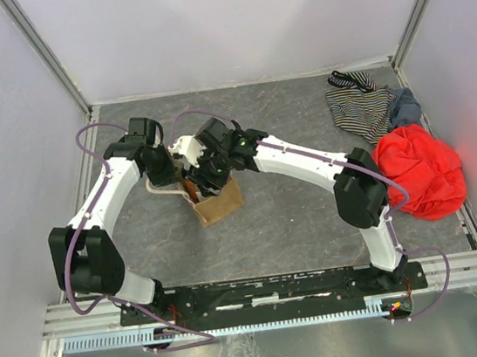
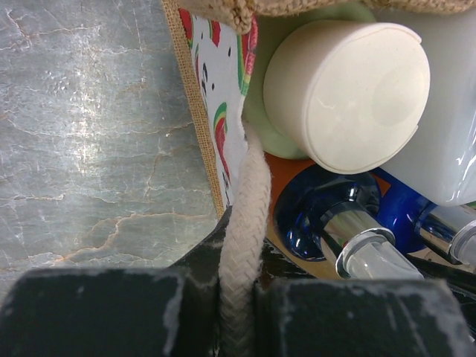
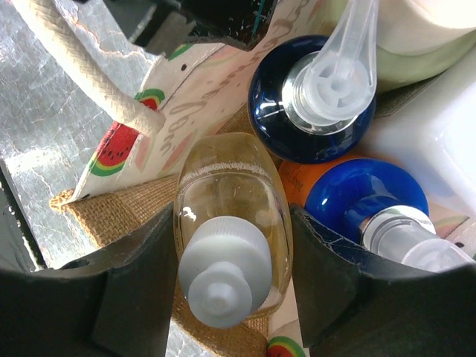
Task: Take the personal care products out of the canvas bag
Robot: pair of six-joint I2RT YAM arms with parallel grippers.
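Note:
The tan canvas bag [image 1: 221, 202] stands mid-table with both grippers over its mouth. My left gripper [image 2: 239, 309] is shut on the bag's cream rope handle [image 2: 245, 223] next to the watermelon-print wall [image 2: 212, 82]. Inside are the pale-green cylinder with its cream cap [image 2: 346, 93], the white flat bottle [image 2: 446, 149] and two orange pump bottles with blue tops [image 3: 312, 104] [image 3: 364, 201]. My right gripper [image 3: 232, 279] is shut on the beige pump bottle [image 3: 234, 216]. Its fingers press both sides of the bottle at the bag's edge.
A red cloth [image 1: 419, 170] lies at the right edge. A black-and-white striped garment [image 1: 359, 105] and a grey-blue cloth [image 1: 403, 108] lie behind it at the back right. Walls enclose the grey table [image 1: 297, 223] on three sides.

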